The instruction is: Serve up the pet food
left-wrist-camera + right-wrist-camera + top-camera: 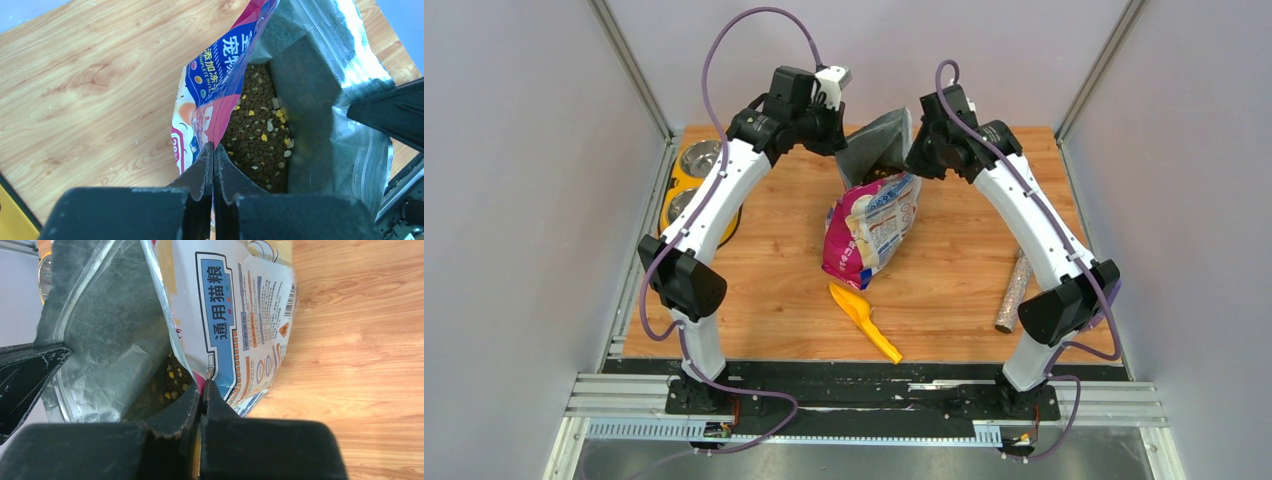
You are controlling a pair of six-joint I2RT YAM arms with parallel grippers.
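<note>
We see the bag (pixel 871 228) lying mid-way across the table (pixel 764 300), its open mouth raised toward 12 o'clock with brown kibble (pixel 257 135) inside. Our left claw (pixel 214 147) is pinched tight on the mouth's rim at 10 o'clock, and our right claw (pixel 202 386) is clamped on the opposite rim at 2 o'clock

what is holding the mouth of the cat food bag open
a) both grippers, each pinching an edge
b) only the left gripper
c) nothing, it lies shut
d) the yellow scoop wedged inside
a: the left gripper and the right gripper are each shut on one edge of the bag, whose mouth gapes over the kibble.
</note>
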